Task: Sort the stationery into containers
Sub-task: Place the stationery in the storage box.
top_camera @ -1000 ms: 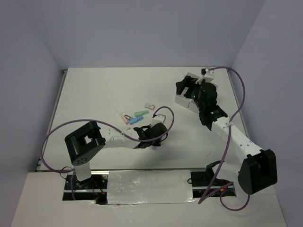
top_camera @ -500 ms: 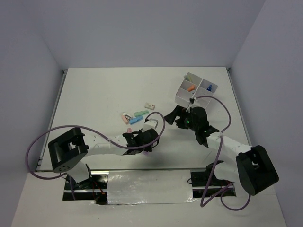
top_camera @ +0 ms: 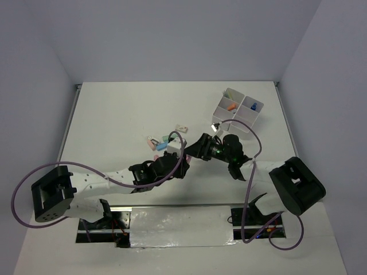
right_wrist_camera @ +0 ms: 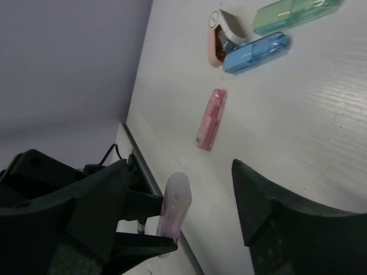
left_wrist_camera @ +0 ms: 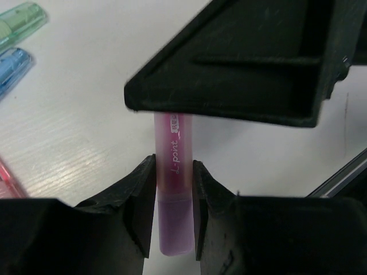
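With my left gripper (left_wrist_camera: 174, 183) clamped on the purple-pink marker (left_wrist_camera: 172, 137), its free end between my right gripper's (right_wrist_camera: 192, 192) wide-open, empty jaws, I should close right squarely before left lets go.

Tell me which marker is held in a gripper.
The purple-pink marker, clamped in the left gripper; the green marker, blue marker and pink marker lie on the table.

Four stubby translucent plastic markers show: one green marker (right_wrist_camera: 295, 14), one blue marker (right_wrist_camera: 255, 52), one pink marker (right_wrist_camera: 211, 118), one pinkish-purple marker (left_wrist_camera: 174, 150). One white square four-compartment plastic tray (top_camera: 248, 122) at two o'clock holds one orange piece (top_camera: 231, 106) and one blue piece (top_camera: 252, 106).
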Robot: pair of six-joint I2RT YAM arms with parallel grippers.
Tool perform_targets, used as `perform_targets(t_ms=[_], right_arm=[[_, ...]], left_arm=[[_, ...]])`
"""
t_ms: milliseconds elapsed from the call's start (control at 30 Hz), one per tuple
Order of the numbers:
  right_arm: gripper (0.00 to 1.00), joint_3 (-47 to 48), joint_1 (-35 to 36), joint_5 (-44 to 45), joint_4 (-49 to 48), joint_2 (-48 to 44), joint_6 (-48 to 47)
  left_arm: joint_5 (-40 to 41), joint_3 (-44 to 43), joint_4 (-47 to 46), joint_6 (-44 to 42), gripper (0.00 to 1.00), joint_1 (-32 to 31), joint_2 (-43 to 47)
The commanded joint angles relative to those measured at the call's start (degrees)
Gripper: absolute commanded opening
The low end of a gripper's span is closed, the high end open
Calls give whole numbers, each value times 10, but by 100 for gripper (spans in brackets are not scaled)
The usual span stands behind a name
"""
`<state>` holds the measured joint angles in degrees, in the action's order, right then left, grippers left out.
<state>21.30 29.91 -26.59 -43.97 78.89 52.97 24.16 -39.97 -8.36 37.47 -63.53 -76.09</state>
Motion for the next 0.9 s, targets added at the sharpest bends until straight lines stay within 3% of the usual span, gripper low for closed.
perform_targets(t_ms=[0, 167, 233, 267, 333, 367, 400, 433, 567, 700, 733, 767, 833, 867], right_arm=[[73, -4, 13, -55, -89, 10, 36], [50, -3, 30, -46, -58, -14, 29], [37, 5, 38, -44, -38, -23, 19], [21, 8, 40, -40, -32, -23, 15], [5, 13, 41, -34, -22, -22, 12], [0, 15, 40, -29, -20, -21, 7], [0, 22, 38, -20, -11, -22, 1], [0, 28, 36, -12, -3, -23, -6], [0, 61, 11, 83, 85, -51, -87], [0, 135, -3, 300, 176, -104, -204], [0, 146, -4, 432, 186, -106, -225], [0, 157, -6, 497, 187, -103, -241], [0, 182, -26, 629, 152, -81, -293], [0, 189, -36, 646, 99, -69, -318]], left_arm=[[4, 13, -71, -28, 0, -3, 24], [16, 14, -77, -35, 0, -3, 28], [16, 15, -82, -44, 8, -3, 26], [16, 16, -85, -47, 23, -4, 27], [21, 26, -100, -50, 48, -3, 35], [26, 29, -100, -46, 78, -3, 38], [33, 30, -95, -43, 93, -3, 46], [45, 31, -88, -41, 99, -2, 51], [84, 25, -21, -26, 99, -3, 72], [121, 30, 66, 4, 99, -2, 117], [127, 33, 100, 9, 99, -3, 128], [129, 38, 112, 17, 99, -3, 138], [125, 57, 126, 16, 99, -2, 174], [121, 65, 127, 16, 99, -2, 186]])
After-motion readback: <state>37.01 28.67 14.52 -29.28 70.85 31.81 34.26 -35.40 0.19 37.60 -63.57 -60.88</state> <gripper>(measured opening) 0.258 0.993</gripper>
